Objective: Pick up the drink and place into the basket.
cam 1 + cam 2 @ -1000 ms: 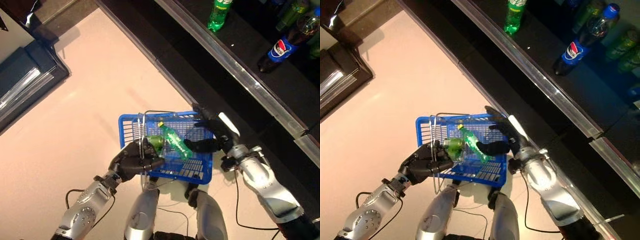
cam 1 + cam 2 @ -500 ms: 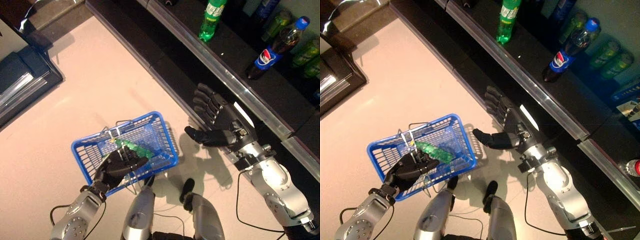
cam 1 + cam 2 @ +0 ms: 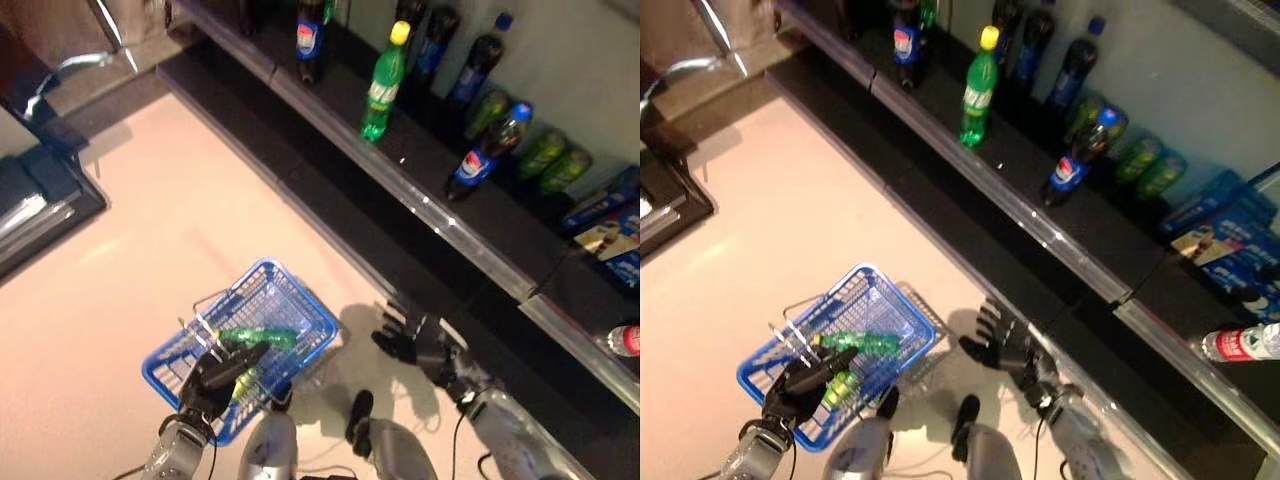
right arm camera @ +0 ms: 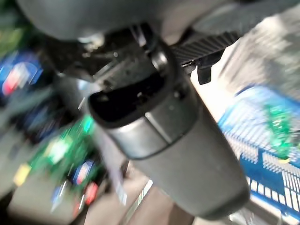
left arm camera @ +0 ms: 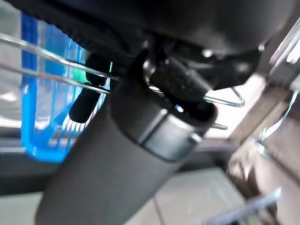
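My left hand (image 3: 215,375) is shut on the thin wire handles of the blue basket (image 3: 306,312) and holds it up off the floor, low at the left. A green drink bottle (image 3: 258,337) lies inside it, with a second green drink (image 3: 241,383) beside the hand. The basket also shows in the left wrist view (image 5: 31,136) and in the right wrist view (image 4: 262,154). My right hand (image 3: 412,340) is open and empty, to the right of the basket and apart from it, below the shelf's front edge.
A dark shelf (image 3: 430,205) with a shiny front rail runs across the upper right. On it stand a green bottle (image 3: 380,83), dark cola bottles (image 3: 487,150), green cans (image 3: 545,158) and blue boxes (image 3: 610,215). A dark cabinet (image 3: 30,210) stands at the left.
The camera has tilted up, bringing more of the shelf into view. My right hand has moved a little way at about the same height. The basket hangs lower at the left.
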Controlling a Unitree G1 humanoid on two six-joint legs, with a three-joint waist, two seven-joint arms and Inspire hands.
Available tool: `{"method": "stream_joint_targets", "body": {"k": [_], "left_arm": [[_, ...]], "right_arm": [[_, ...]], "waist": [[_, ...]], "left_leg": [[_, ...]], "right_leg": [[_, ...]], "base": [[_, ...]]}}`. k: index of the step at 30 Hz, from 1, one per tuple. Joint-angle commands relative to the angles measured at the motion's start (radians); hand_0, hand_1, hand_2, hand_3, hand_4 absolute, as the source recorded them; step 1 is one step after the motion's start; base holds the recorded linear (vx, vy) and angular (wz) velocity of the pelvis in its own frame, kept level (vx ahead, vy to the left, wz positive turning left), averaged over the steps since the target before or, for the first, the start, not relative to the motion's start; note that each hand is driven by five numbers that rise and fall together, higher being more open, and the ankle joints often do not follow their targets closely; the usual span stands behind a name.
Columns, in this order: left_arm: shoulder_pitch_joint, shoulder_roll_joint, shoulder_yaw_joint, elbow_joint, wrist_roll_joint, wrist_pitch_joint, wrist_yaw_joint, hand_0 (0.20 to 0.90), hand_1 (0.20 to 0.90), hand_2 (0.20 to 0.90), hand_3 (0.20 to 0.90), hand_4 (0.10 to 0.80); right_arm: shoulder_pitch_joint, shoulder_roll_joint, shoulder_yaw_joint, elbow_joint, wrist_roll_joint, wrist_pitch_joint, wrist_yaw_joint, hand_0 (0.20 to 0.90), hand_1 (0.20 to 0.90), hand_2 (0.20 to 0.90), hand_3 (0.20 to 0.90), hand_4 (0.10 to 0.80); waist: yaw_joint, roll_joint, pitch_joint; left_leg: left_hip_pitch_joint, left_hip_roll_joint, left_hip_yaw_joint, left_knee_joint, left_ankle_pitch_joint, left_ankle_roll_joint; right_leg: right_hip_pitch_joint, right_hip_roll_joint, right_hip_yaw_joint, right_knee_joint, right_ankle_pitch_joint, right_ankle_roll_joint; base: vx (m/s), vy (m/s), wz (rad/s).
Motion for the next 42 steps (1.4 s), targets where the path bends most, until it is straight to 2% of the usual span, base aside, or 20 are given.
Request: {"method": "stream_joint_targets", "body": {"k": [1,3,7,13,18,19,21,22,24,25,26,27,29,34,35,37,38,40,41,42], "left_arm": [[0.000,0.024,0.053,-0.102,0.066,-0.218,-0.052,0.300,0.300,0.300,0.200,0.100],[-0.019,-0.001,0.066,0.038,0.114,-0.256,-0.061,0.300,0.300,0.300,0.200,0.100],[-0.062,-0.043,0.079,0.208,0.118,-0.236,-0.040,0.300,0.300,0.300,0.200,0.100],[-0.143,-0.117,0.081,0.437,0.116,-0.208,-0.030,0.300,0.300,0.300,0.200,0.100],[-0.154,-0.141,0.119,0.530,0.110,-0.222,-0.031,0.300,0.300,0.300,0.200,0.100],[-0.157,-0.135,0.132,0.553,0.118,-0.237,-0.044,0.300,0.300,0.300,0.200,0.100],[-0.161,-0.127,0.130,0.555,0.126,-0.248,-0.044,0.300,0.300,0.300,0.200,0.100],[-0.168,-0.115,0.122,0.554,0.146,-0.261,-0.048,0.300,0.300,0.300,0.200,0.100],[-0.181,-0.096,0.109,0.553,0.153,-0.265,-0.053,0.300,0.300,0.300,0.200,0.100],[-0.192,-0.082,0.098,0.549,0.147,-0.263,-0.060,0.300,0.300,0.300,0.200,0.100],[-0.202,-0.073,0.081,0.556,0.148,-0.267,-0.065,0.300,0.300,0.300,0.200,0.100],[-0.206,-0.070,0.073,0.559,0.146,-0.269,-0.064,0.300,0.300,0.300,0.200,0.100],[-0.241,-0.054,0.036,0.567,0.138,-0.264,-0.060,0.300,0.300,0.300,0.200,0.100],[-0.264,-0.067,0.014,0.587,0.131,-0.267,-0.053,0.300,0.300,0.300,0.200,0.100],[-0.269,-0.080,0.006,0.606,0.143,-0.269,-0.059,0.300,0.300,0.300,0.200,0.100],[-0.268,-0.086,0.006,0.612,0.144,-0.269,-0.067,0.300,0.300,0.300,0.200,0.100],[-0.255,-0.091,0.009,0.619,0.153,-0.273,-0.077,0.300,0.300,0.300,0.200,0.100],[-0.243,-0.097,0.016,0.622,0.158,-0.278,-0.077,0.300,0.300,0.300,0.200,0.100],[-0.233,-0.101,0.024,0.632,0.162,-0.275,-0.075,0.300,0.300,0.300,0.200,0.100],[-0.232,-0.102,0.024,0.637,0.162,-0.274,-0.072,0.300,0.300,0.300,0.200,0.100]], "right_arm": [[0.027,-0.018,0.025,0.034,-0.064,-0.026,-0.032,0.900,0.900,0.900,0.900,0.800],[0.018,0.012,0.027,0.173,-0.121,-0.009,-0.060,0.900,0.900,0.900,0.900,0.800],[-0.021,0.043,0.024,0.381,-0.192,0.010,-0.107,0.900,0.900,0.900,0.900,0.800],[-0.060,0.083,-0.052,0.685,-0.216,-0.014,-0.157,0.900,0.900,0.900,0.900,0.800],[-0.079,0.099,-0.118,0.831,-0.232,-0.024,-0.187,0.900,0.900,0.900,0.900,0.800],[-0.081,0.107,-0.143,0.888,-0.239,-0.034,-0.196,0.900,0.900,0.900,0.900,0.800],[-0.081,0.114,-0.157,0.916,-0.252,-0.040,-0.200,0.900,0.900,0.900,0.900,0.800],[-0.081,0.123,-0.172,0.950,-0.269,-0.044,-0.224,0.900,0.900,0.900,0.900,0.800],[-0.081,0.125,-0.175,0.962,-0.271,-0.041,-0.250,0.900,0.900,0.900,0.900,0.800],[-0.078,0.128,-0.177,0.968,-0.255,-0.042,-0.269,0.900,0.900,0.900,0.900,0.800],[-0.078,0.128,-0.179,0.978,-0.230,-0.042,-0.278,0.900,0.900,0.900,0.900,0.800],[-0.078,0.129,-0.179,0.981,-0.222,-0.041,-0.282,0.900,0.900,0.900,0.900,0.800],[-0.071,0.133,-0.168,1.019,-0.183,-0.065,-0.280,0.900,0.900,0.900,0.900,0.800],[-0.052,0.123,-0.160,1.061,-0.149,-0.083,-0.264,0.900,0.900,0.900,0.900,0.800],[-0.048,0.120,-0.165,1.079,-0.133,-0.087,-0.256,0.900,0.900,0.900,0.900,0.800],[-0.049,0.118,-0.168,1.081,-0.129,-0.090,-0.254,0.900,0.900,0.900,0.900,0.800],[-0.047,0.118,-0.170,1.076,-0.121,-0.091,-0.252,0.900,0.900,0.900,0.900,0.800],[-0.045,0.119,-0.174,1.071,-0.120,-0.088,-0.251,0.900,0.900,0.900,0.900,0.800],[-0.041,0.121,-0.182,1.074,-0.121,-0.087,-0.250,0.900,0.900,0.900,0.900,0.800],[-0.039,0.121,-0.185,1.078,-0.119,-0.088,-0.249,0.900,0.900,0.900,0.900,0.800]], "waist": [[-0.001,0.029,-0.160],[-0.002,0.035,-0.173],[0.003,0.048,-0.183],[-0.044,0.050,-0.188],[-0.054,0.044,-0.192],[-0.057,0.044,-0.202],[-0.056,0.043,-0.206],[-0.061,0.048,-0.206],[-0.076,0.061,-0.203],[-0.095,0.078,-0.199],[-0.114,0.083,-0.198],[-0.123,0.083,-0.197],[-0.162,0.075,-0.206],[-0.204,0.056,-0.211],[-0.222,0.038,-0.214],[-0.231,0.027,-0.213],[-0.241,0.018,-0.205],[-0.241,0.013,-0.203],[-0.240,0.013,-0.210],[-0.242,0.015,-0.215]], "left_leg": [[-0.059,0.012,0.055,-0.035,0.118,-0.013],[-0.057,0.020,0.059,-0.050,0.128,-0.026],[-0.059,0.031,0.086,-0.067,0.144,-0.040],[-0.070,0.050,0.292,0.041,0.098,-0.044],[-0.034,0.005,0.292,0.057,0.035,-0.003],[-0.014,-0.012,0.308,0.056,0.009,0.021],[-0.005,-0.024,0.321,0.058,-0.004,0.037],[0.011,-0.045,0.320,0.055,-0.021,0.064],[0.024,-0.065,0.309,0.042,-0.030,0.089],[0.030,-0.073,0.297,0.028,-0.032,0.106],[0.032,-0.081,0.281,0.018,-0.034,0.115],[0.034,-0.086,0.274,0.015,-0.035,0.118],[0.033,-0.121,0.212,0.006,-0.032,0.125],[0.030,-0.156,0.185,0.040,-0.063,0.128],[0.036,-0.187,0.165,0.057,-0.089,0.128],[0.050,-0.204,0.161,0.064,-0.111,0.128],[0.092,-0.223,0.160,0.078,-0.159,0.128],[0.128,-0.233,0.163,0.083,-0.189,0.127],[0.163,-0.240,0.158,0.095,-0.206,0.129],[0.173,-0.240,0.154,0.104,-0.202,0.128]], "right_leg": [[0.072,0.026,0.014,-0.067,0.021,-0.004],[0.087,0.030,0.012,-0.087,0.025,-0.009],[0.115,0.029,-0.013,-0.116,0.032,-0.010],[0.138,-0.019,-0.087,-0.129,0.052,0.000],[0.149,-0.070,-0.052,-0.132,0.077,0.043],[0.149,-0.101,-0.039,-0.116,0.078,0.067],[0.145,-0.127,-0.037,-0.088,0.080,0.082],[0.118,-0.175,-0.023,0.008,0.114,0.091],[0.051,-0.200,0.010,0.133,0.148,0.087],[0.013,-0.176,0.059,0.230,0.130,0.074],[-0.011,-0.117,0.106,0.268,0.107,0.067],[-0.018,-0.096,0.121,0.279,0.096,0.065],[-0.040,0.048,0.168,0.245,0.051,0.041],[-0.039,0.119,0.248,0.040,0.041,0.008],[-0.080,0.135,0.274,-0.048,0.109,0.018],[-0.127,0.138,0.255,-0.075,0.158,0.029],[-0.190,0.142,0.170,-0.089,0.216,0.041],[-0.212,0.139,0.097,-0.096,0.248,0.042],[-0.218,0.144,0.038,-0.090,0.250,0.026],[-0.218,0.148,0.032,-0.088,0.244,0.018]], "base": [[0.000,0.000,0.00],[0.012,0.010,0.02],[0.045,0.063,0.05],[0.059,0.213,0.63],[0.183,0.321,0.55],[0.196,0.368,0.13],[0.201,0.392,-0.03],[0.218,0.463,-0.01],[0.213,0.480,0.30],[0.180,0.385,0.54],[0.173,0.333,0.60],[0.171,0.197,0.42],[0.255,0.205,1.08],[0.302,0.100,0.94],[0.387,0.046,0.48],[0.419,0.017,0.50],[0.532,0.009,0.35],[0.525,0.013,0.01],[0.497,0.009,-0.17],[0.486,0.004,-0.20]]}}
